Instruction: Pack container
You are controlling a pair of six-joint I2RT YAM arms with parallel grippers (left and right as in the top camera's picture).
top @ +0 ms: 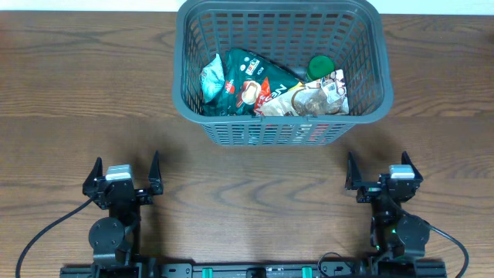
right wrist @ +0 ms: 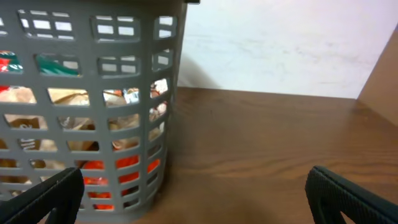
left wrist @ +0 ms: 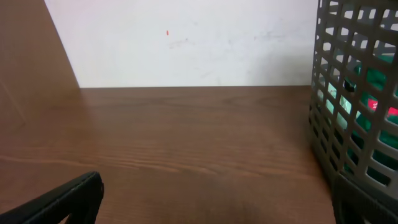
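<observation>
Judging packing finished, with packets (top: 262,89) inside the basket (top: 270,131), park well: left gripper (top: 125,164) and right gripper (top: 378,162), both spread apart and empty, clear of its wall.

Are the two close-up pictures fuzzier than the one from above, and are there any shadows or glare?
Overhead view: evenly lit and sharp, no glare, just a soft shadow on the table in front of the container. Left wrist view: the container's lattice looks soft, the near fingers a dark blur. Right wrist view: fingers blurred too, the lattice crisper.
</observation>
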